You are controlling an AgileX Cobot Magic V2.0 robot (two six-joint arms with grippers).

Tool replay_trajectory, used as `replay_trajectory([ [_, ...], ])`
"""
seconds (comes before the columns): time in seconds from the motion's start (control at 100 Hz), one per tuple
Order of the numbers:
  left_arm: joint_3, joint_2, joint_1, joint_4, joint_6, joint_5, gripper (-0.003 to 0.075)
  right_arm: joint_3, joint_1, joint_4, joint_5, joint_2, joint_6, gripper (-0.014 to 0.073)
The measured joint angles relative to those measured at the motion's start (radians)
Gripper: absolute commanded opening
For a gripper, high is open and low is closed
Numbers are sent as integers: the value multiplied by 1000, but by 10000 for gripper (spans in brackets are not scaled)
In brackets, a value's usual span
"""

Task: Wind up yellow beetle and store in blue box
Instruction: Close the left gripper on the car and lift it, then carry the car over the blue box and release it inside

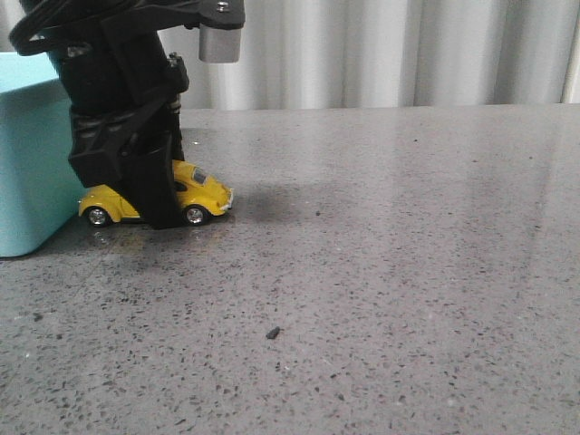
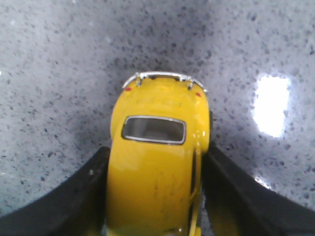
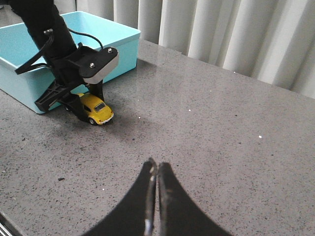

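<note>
The yellow beetle (image 1: 205,192) stands on its wheels on the grey speckled table, right beside the blue box (image 1: 29,154) at the far left. My left gripper (image 1: 154,204) comes straight down over the car and is shut on its sides. In the left wrist view the yellow beetle (image 2: 156,162) fills the gap between the two black fingers (image 2: 78,196), which press its flanks. The right wrist view shows the yellow beetle (image 3: 98,110), the blue box (image 3: 29,54), and my right gripper (image 3: 157,169) shut and empty, well away from them.
A small dark speck (image 1: 272,333) lies on the table toward the front. White pleated curtains (image 1: 381,50) hang behind the table's far edge. The table (image 1: 408,227) stretches to the right of the car.
</note>
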Motion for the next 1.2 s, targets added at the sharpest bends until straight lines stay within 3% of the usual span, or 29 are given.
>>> replay_trajectory([
  [0.14,-9,0,0,0,0,-4,-21,0,0,0,-10,0,0,-43],
  [0.62,-292,-70,0,-41,0,-81,-21,2,0,0,-14,0,0,-43],
  [0.83,-332,-122,7,-45,-5,-84,-21,2,0,0,-14,0,0,-43],
  [1.0,-333,-126,84,-30,-111,-35,-21,2,0,0,-14,0,0,-43],
  [1.2,-333,-126,265,13,-296,21,-21,2,0,0,-14,0,0,-43],
])
